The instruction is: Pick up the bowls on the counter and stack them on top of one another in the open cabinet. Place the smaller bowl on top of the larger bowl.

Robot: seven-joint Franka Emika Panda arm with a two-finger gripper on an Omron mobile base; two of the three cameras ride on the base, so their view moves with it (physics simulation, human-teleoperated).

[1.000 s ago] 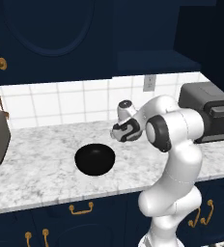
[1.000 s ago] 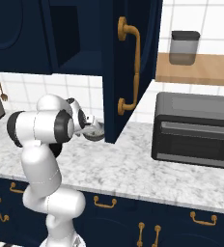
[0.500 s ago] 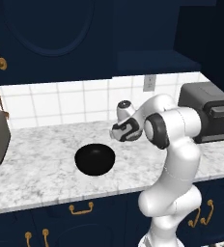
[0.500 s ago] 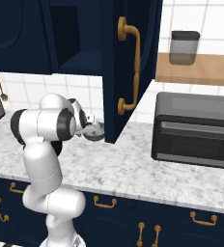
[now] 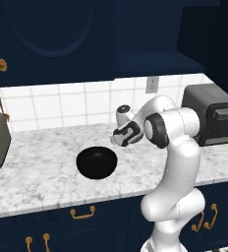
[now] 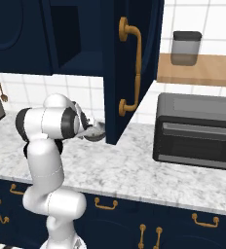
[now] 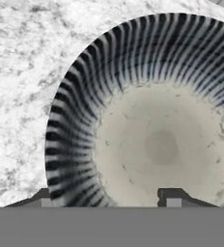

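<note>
1. Gripper (image 7: 106, 201) low over grey bowl (image 7: 152, 130); one fingertip (image 7: 174, 198) inside the rim, the other outside.
2. Jaws apart; grip on rim: cannot tell.
3. Grey bowl sits on surface (image 5: 42, 172), black bowl (image 5: 97, 163) nearby.

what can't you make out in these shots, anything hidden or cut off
- Smaller bowl, hand view: right rim cut off by the frame edge; in the left base view the arm hides most of it.
- Gripper, hand view: just the fingertips show, one inside the rim, one outside; contact unclear.
- Open cabinet, right base view: shelf interior too dark.
</note>
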